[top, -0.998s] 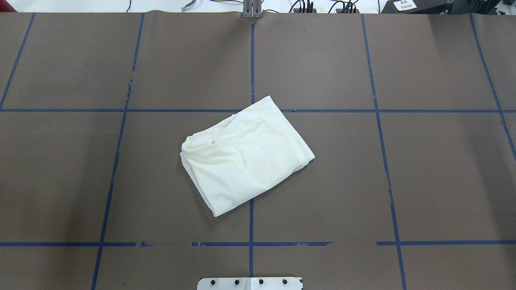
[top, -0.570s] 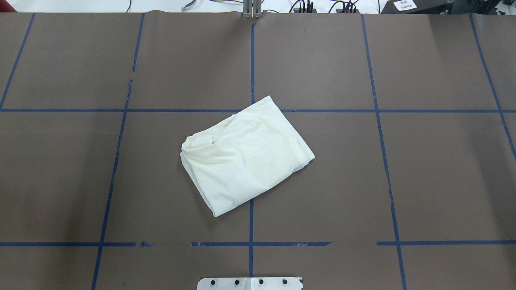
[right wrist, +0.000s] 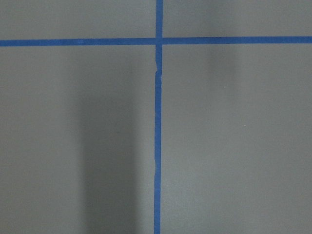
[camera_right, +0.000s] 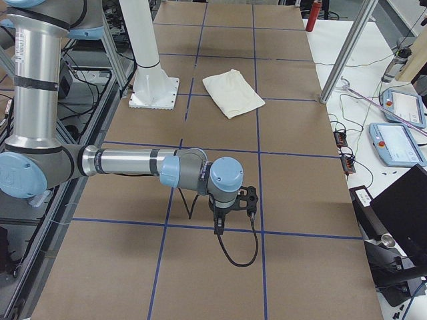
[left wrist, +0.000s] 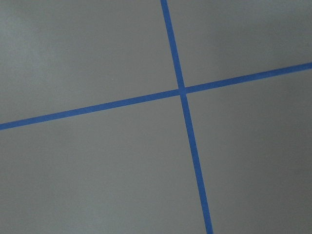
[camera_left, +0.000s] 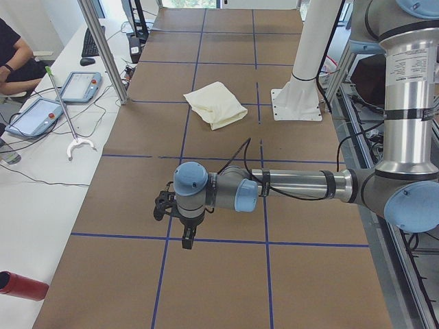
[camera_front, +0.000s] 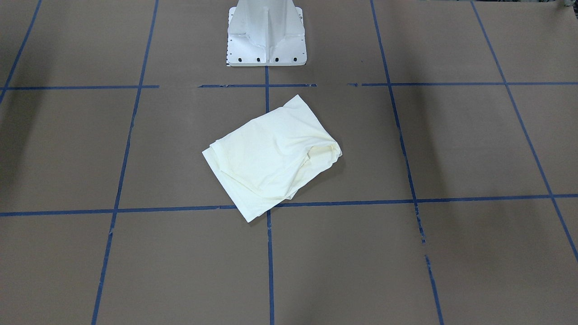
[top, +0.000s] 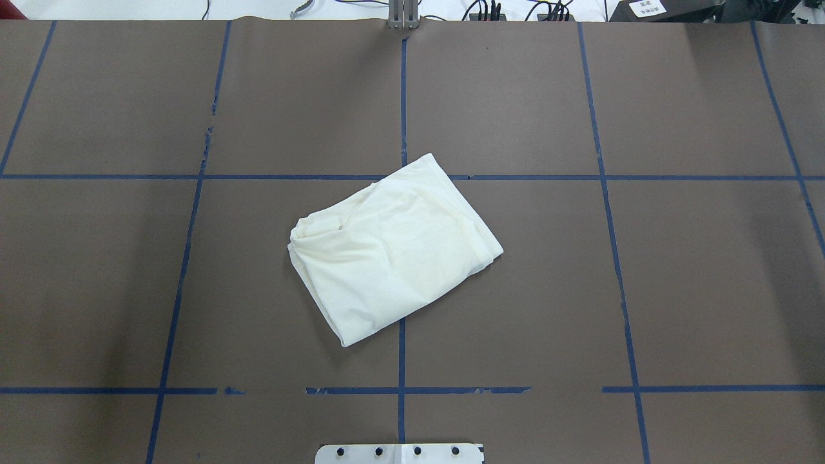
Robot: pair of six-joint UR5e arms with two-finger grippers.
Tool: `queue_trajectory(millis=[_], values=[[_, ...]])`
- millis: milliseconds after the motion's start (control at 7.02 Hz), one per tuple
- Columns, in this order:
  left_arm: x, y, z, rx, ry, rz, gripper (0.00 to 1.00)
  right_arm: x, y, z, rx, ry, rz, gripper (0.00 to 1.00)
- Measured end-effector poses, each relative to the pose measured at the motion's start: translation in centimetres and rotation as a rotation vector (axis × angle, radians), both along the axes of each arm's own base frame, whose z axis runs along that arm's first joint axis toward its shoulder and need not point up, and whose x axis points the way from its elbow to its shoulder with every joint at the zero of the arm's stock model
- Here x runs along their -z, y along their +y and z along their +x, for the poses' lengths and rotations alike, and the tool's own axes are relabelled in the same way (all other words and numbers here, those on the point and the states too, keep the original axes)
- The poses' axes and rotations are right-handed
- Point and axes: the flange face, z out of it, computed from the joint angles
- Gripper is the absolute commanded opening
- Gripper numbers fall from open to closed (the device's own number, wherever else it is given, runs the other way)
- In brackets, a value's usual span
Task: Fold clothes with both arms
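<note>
1. A cream shirt [top: 393,248] lies folded into a rough rectangle at the middle of the brown table [top: 677,290], plain side up, straddling the centre tape line just in front of the white pedestal [camera_front: 266,31].

2. The bundle sits askew to the blue tape grid [top: 606,225]. Its long axis runs on a diagonal, from the near side on the robot's left to the far side on its right. The bunched, wrinkled end points toward the robot's left.

3. The left arm [camera_left: 295,185] reaches out low over the table's left end, its gripper [camera_left: 186,241] pointing down above a tape line, well apart from the shirt.

4. The right arm [camera_right: 127,162] mirrors it at the opposite end, its gripper [camera_right: 219,229] also hanging tip-down over the grid and touching nothing.

5. Both grippers show only in the side cameras, so whether their jaws are wide or narrow cannot be told. Both wrist cameras show only bare table and crossed tape, with no cloth in sight.

6. The shirt lies inward from each gripper, toward the table's middle. Neither arm looks clearly nearer, though the side angles make that hard to judge.

7. The fold appears largely done. Any further move would call for both arms to travel inward along the table to opposite ends of that diagonal.
</note>
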Motion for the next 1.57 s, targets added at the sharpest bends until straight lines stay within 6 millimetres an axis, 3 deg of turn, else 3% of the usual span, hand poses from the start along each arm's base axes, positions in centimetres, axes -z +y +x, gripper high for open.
queue_trajectory(millis=[713, 1568], values=[[0.0, -0.1, 0.0, 0.003, 0.0, -0.001, 1.0, 1.5, -2.6, 0.2, -0.039, 0.012, -0.005, 1.0], [0.2, -0.1, 0.0, 0.004, -0.001, 0.001, 1.0, 0.4, -2.2, 0.6, -0.062, 0.075, 0.009, 1.0]])
